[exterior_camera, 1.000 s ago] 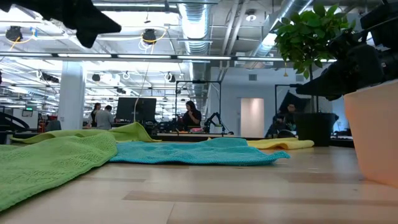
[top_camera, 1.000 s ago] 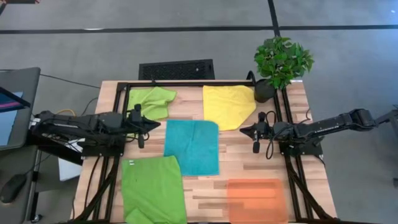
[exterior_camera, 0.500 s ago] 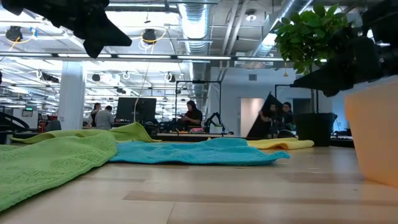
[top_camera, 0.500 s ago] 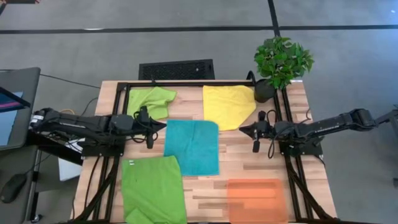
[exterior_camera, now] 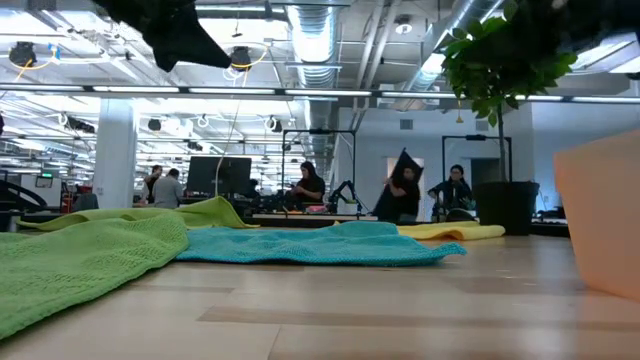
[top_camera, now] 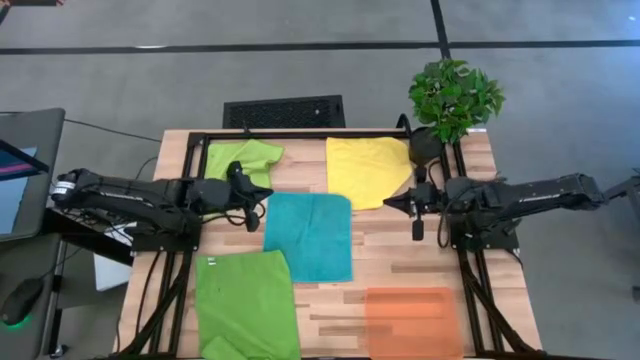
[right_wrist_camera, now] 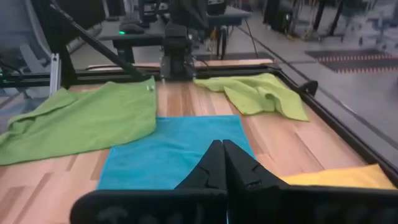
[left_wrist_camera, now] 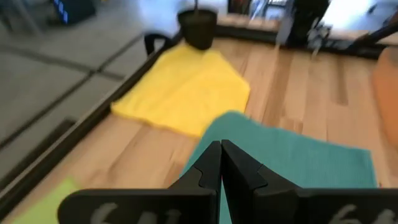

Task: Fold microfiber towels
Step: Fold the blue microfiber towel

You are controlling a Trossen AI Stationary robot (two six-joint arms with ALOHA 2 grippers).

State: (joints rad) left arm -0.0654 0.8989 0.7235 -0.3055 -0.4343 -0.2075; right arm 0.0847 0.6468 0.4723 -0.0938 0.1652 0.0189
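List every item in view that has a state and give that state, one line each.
Teal square microfiber towel: spread flat, unfolded, mid-table.
Yellow microfiber towel: spread out, unfolded, beside the plant pot.
Lime green microfiber towel at the far edge: rumpled, unfolded.
Lime green microfiber towel at the near edge: spread flat, unfolded.
Left claw: shut, empty, beside the teal towel.
Right claw: shut, empty, beside the yellow towel.

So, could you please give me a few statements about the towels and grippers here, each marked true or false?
1. The teal towel lies flat between the two arms. True.
2. The right gripper holds the yellow towel. False: it is shut on nothing, beside that towel.
3. The left gripper is shut. True.
4. All four towels are neatly folded. False: the lime green towel by the left arm lies crumpled.
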